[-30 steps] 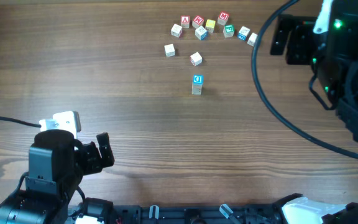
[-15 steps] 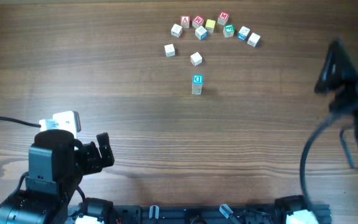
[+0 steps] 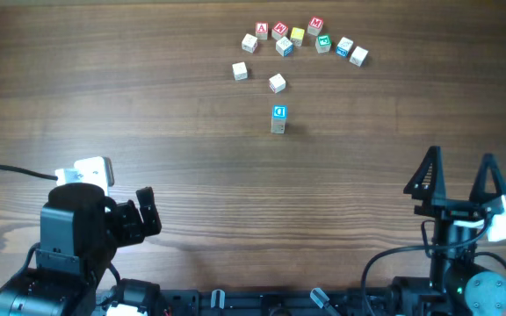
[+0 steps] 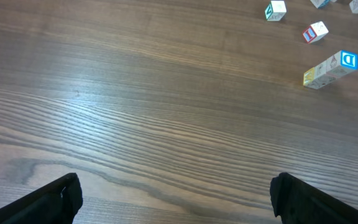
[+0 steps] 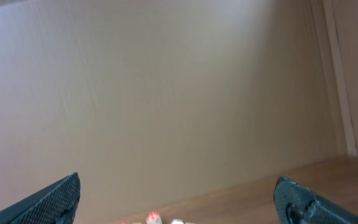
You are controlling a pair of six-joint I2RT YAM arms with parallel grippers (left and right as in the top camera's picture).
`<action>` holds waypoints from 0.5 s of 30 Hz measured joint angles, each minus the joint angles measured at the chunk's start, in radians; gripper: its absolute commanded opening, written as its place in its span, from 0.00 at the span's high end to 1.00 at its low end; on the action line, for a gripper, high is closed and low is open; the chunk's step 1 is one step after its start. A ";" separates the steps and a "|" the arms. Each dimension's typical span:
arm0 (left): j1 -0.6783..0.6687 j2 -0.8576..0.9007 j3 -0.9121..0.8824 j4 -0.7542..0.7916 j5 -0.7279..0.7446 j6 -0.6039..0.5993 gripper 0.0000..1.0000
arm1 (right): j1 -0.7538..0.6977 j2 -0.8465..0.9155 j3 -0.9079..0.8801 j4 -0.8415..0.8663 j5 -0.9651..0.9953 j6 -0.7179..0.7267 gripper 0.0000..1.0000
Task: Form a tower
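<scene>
The tower (image 3: pixel 278 119) is one short column of three cubes, the top one white with a blue letter. It stands alone on the bench (image 3: pixel 148 96), in the middle of the far half. In the left wrist view it shows at the upper right (image 4: pixel 330 69), leaning only by perspective.

Eleven single cubes lie beyond it. The nearest cube (image 3: pixel 277 83) sits just behind the tower, another cube (image 3: pixel 240 71) is to its left, and nine form an arc (image 3: pixel 298 35) along the far edge. None touches the tower.

There are two arms. The left claw (image 4: pixel 176 200) sits at the near left with its jaws spread fully wide and nothing between them, only bare wood. The right claw (image 3: pixel 460 160) is at the near right, its two dark fingers (image 3: pixel 430 174) splayed wide apart and empty, well away from the tower.

A second ago the right arm hung at the far right beside the arc of cubes; it has since swung back along the right edge to the near corner. The tower, the loose cubes and the left arm have not shifted.
</scene>
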 measured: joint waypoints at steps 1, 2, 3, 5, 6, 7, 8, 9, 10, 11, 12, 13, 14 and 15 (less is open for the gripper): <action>0.000 0.000 0.000 0.000 0.000 0.000 0.00 | 0.000 -0.012 -0.026 0.026 0.000 0.004 0.00; 0.000 0.000 0.000 0.000 0.000 0.000 0.00 | 0.000 -0.018 -0.053 0.042 0.000 0.008 0.00; 0.000 0.000 0.000 0.000 0.000 0.000 0.00 | 0.000 -0.019 -0.072 0.046 0.000 0.016 0.00; 0.000 0.000 0.000 0.000 0.000 0.000 0.00 | 0.000 -0.019 -0.114 0.050 0.000 0.029 0.00; 0.000 0.000 0.000 0.000 0.000 0.000 0.00 | 0.000 -0.019 -0.130 0.055 0.000 0.033 0.00; 0.000 0.000 0.000 0.000 0.000 0.000 0.00 | 0.000 -0.019 -0.149 0.059 0.000 0.038 0.00; 0.000 0.000 0.000 0.000 0.000 0.000 0.00 | 0.000 -0.019 -0.172 0.061 0.000 0.041 0.00; 0.000 0.000 0.000 0.000 0.000 0.000 0.00 | 0.000 -0.019 -0.183 0.064 0.000 0.042 0.00; 0.000 0.000 0.000 0.000 0.000 0.000 0.00 | 0.000 -0.019 -0.206 0.065 0.000 0.042 0.00; 0.000 0.000 0.000 0.000 0.000 0.000 0.00 | 0.000 -0.019 -0.224 0.066 0.000 0.042 0.00; 0.000 0.000 0.000 0.000 0.000 0.000 0.00 | 0.000 -0.019 -0.242 0.066 0.000 0.042 0.00; 0.000 0.000 0.000 0.000 0.000 0.000 0.00 | 0.000 -0.019 -0.261 0.065 -0.001 0.047 0.00; 0.000 0.000 0.000 0.000 0.000 0.000 0.00 | 0.000 -0.019 -0.269 0.035 -0.001 0.050 0.00; 0.000 0.000 0.000 0.000 0.000 0.000 0.00 | 0.000 -0.019 -0.275 0.015 -0.005 0.055 0.00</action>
